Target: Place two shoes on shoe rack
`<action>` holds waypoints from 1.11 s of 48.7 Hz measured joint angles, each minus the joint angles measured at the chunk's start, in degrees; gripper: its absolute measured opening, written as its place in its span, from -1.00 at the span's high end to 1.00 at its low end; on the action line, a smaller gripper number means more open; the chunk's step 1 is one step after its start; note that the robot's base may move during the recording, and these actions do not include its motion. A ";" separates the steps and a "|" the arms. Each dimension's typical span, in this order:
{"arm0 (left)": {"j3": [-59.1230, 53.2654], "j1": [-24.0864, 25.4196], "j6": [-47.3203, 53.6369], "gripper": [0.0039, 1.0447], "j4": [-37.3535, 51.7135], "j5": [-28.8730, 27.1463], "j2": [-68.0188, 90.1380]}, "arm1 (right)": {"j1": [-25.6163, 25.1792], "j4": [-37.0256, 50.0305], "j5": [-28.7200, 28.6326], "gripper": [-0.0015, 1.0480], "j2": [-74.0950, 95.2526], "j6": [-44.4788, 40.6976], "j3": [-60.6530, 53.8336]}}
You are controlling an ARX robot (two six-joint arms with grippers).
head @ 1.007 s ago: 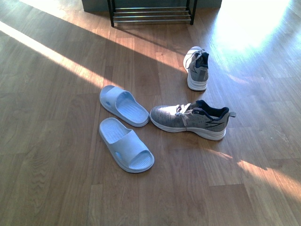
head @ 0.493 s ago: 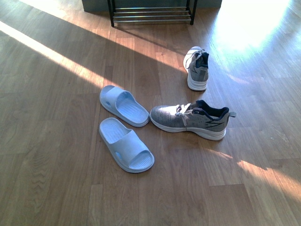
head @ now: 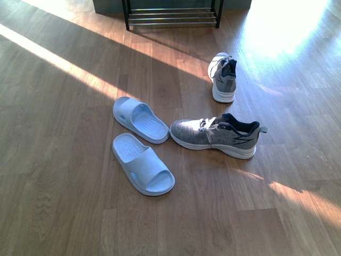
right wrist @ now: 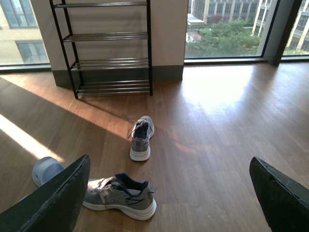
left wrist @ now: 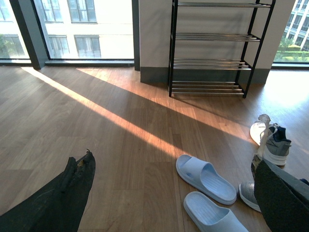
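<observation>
Left end effector point(left wrist: 171, 162) and right end effector point(right wrist: 169, 160) spread open, empty. Grey knit sneakers point(head: 218, 136) right, pale blue rubber slides point(head: 141, 120) left, on wooden floor point(head: 53, 160); black-framed chrome-barred shoe rack point(head: 171, 16) far behind.

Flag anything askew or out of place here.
Nothing damaged, but one pair is split up: the far sneaker points at the shoe rack, while the near sneaker sits crosswise, toe toward the pale blue slides. All are upright on their soles.
</observation>
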 joint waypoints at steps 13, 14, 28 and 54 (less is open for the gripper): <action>0.00 0.00 0.00 -0.83 0.00 0.00 0.00 | 0.00 0.00 0.00 -0.82 0.00 0.00 0.00; 0.00 0.00 0.00 -0.83 0.00 0.00 0.00 | 0.00 0.00 0.00 -0.82 0.00 0.00 0.00; 0.00 0.00 0.00 -0.83 0.00 0.00 0.00 | 0.00 0.00 -0.02 -0.82 0.00 0.00 0.00; 0.00 0.00 0.00 -0.83 0.00 -0.13 0.00 | 0.00 0.00 -0.04 -0.82 0.00 0.00 0.00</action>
